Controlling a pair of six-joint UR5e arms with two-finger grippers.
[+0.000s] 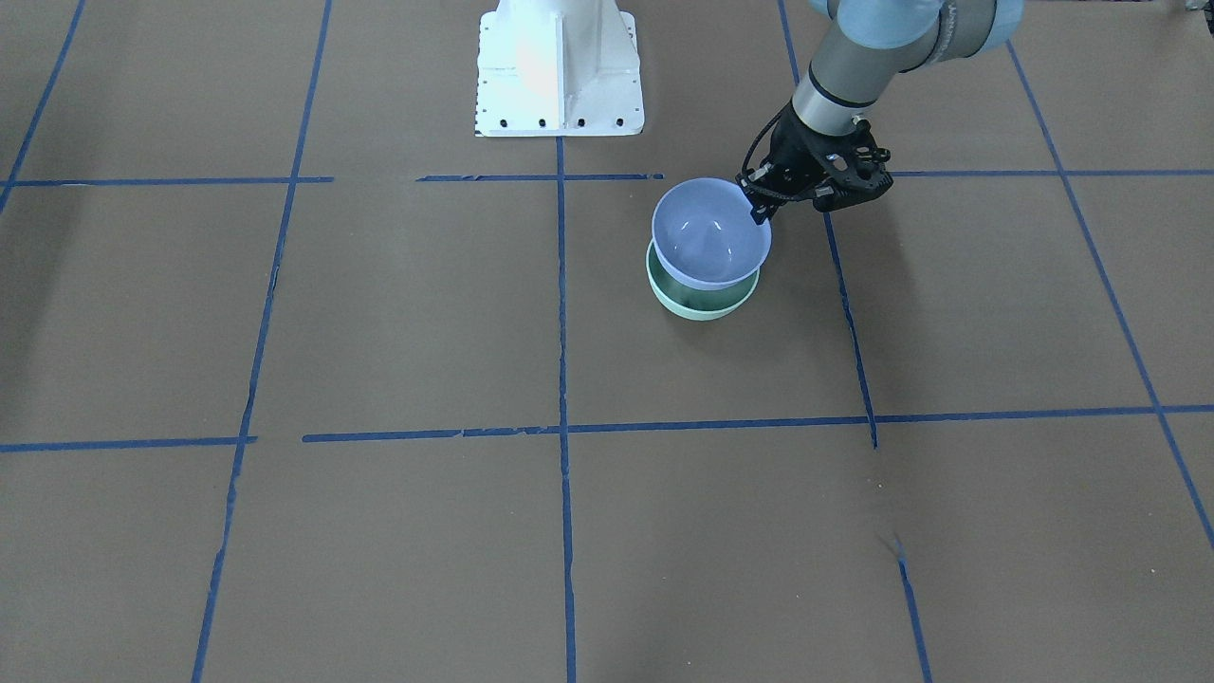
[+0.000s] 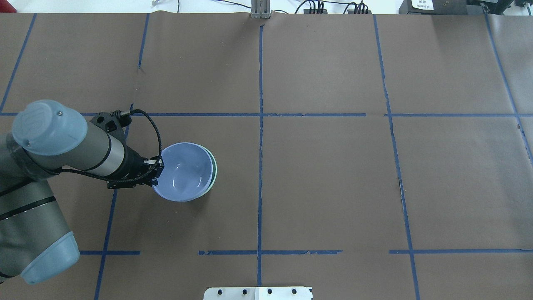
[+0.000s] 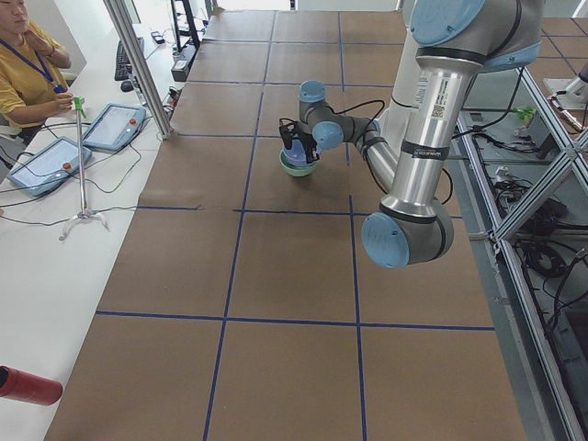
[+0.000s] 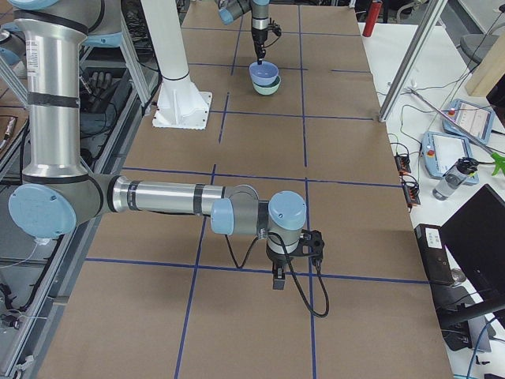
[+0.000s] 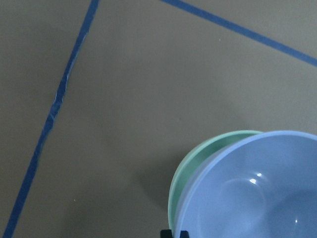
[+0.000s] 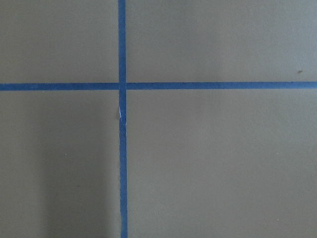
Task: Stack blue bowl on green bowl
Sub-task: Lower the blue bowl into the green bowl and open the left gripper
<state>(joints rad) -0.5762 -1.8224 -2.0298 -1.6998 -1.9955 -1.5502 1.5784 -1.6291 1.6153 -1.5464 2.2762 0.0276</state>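
The blue bowl (image 1: 709, 232) sits upright right over the green bowl (image 1: 702, 302), a little off to one side, so a crescent of green rim shows. I cannot tell whether the two touch. My left gripper (image 1: 762, 211) is shut on the blue bowl's rim on the robot's side. The overhead view shows the same: left gripper (image 2: 157, 168), blue bowl (image 2: 183, 171), a green sliver (image 2: 213, 171). The left wrist view shows the blue bowl (image 5: 257, 193) above the green rim (image 5: 198, 163). My right gripper (image 4: 276, 280) hangs low over the table far from the bowls; I cannot tell whether it is open or shut.
The brown table is marked with blue tape lines (image 1: 561, 313). The white robot base (image 1: 560, 66) stands behind the bowls. An operator (image 3: 23, 73) and tablets (image 3: 110, 124) are at the side table. The right wrist view shows only a tape cross (image 6: 122, 86).
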